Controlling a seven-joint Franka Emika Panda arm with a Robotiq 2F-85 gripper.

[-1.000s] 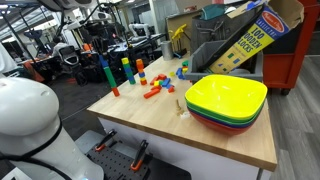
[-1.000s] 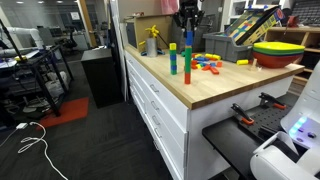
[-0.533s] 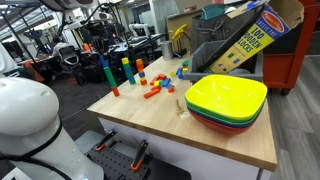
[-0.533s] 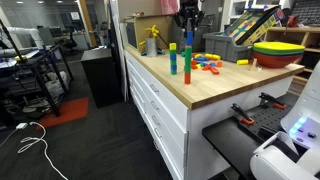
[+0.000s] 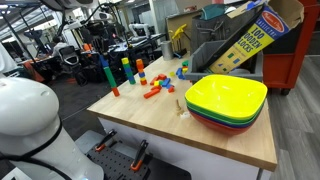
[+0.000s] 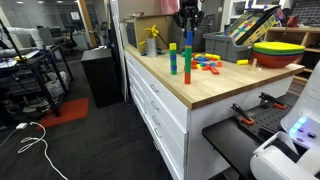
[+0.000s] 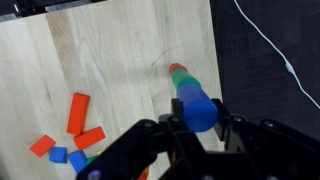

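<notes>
Clenched on a blue block.
My fingers (image 7: 200, 128) grip the blue block (image 7: 198, 105) topping a green-and-red stack (image 7: 181, 78) over the wooden surface (image 7: 110, 50); loose blocks (image 7: 75, 125) lie nearby.

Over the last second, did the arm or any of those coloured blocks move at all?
Nothing visibly changed. The gripper is closed on the top of the tall block tower, just as before. The loose blocks on the wooden table and the stacked bowls lie where they were.
</notes>
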